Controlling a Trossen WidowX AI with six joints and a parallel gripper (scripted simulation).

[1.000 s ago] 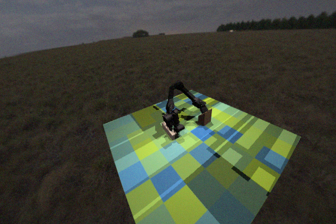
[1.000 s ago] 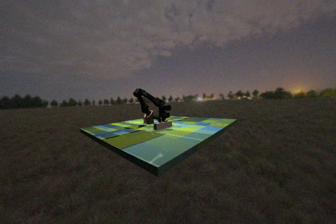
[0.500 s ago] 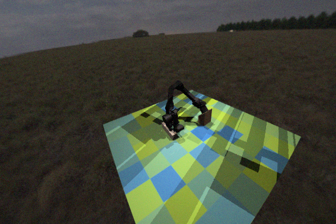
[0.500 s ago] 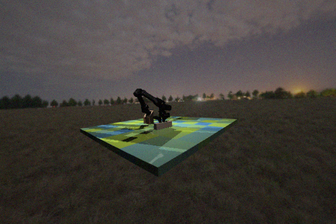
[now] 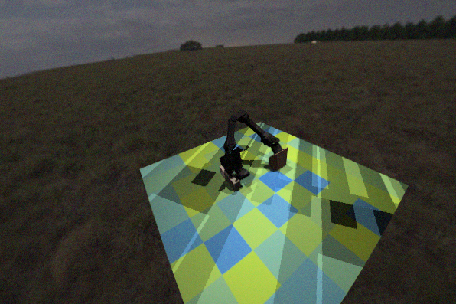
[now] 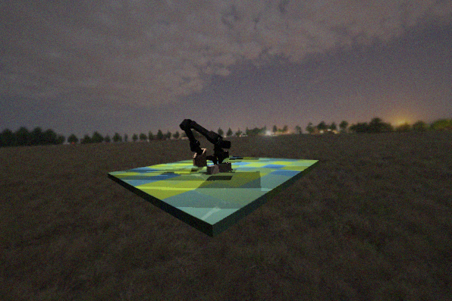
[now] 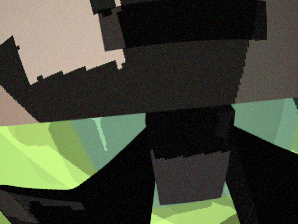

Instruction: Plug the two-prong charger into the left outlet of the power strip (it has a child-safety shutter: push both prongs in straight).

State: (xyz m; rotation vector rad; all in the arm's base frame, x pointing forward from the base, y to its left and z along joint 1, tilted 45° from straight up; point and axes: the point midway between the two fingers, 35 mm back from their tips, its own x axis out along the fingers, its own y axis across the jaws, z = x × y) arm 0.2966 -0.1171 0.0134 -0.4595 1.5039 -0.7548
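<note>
Watching from here, I have one black arm in front of me, low over a bright board under a dim sky.
Arm: the black arm (image 5: 257, 129) (image 6: 205, 133) rises beside a brown box (image 5: 279, 161) (image 6: 199, 161), bends at a high elbow, and comes down on the other side.
End effector: the gripper (image 5: 234, 171) (image 6: 217, 161) (image 7: 182, 131) is clenched on the charger, with a dark finger on either side of it in the wrist view.
Charger: the dark charger (image 7: 191, 177) sits between the fingers, its lower part catching a greyish light. I can't pick it out in the two wider views.
Prongs: hidden from me; I can't tell whether they are in the outlet.
Power strip: the long, pinkish power strip (image 5: 229, 180) (image 6: 225, 167) (image 7: 60, 42) lies low on the board under the gripper. Close up, it fills the upper part of the view, and the charger's far end meets its lower edge there; contact is unclear.
Left outlet: too dark and blocky to make out.
Board: the patchwork board (image 5: 252, 267) (image 6: 227, 204) (image 7: 30, 150) is lime, teal and blue, crossed by pale streaks and dark patches.
Surroundings: brownish grass all round, with trees (image 5: 375, 33) (image 6: 34, 136) along the horizon.
</note>
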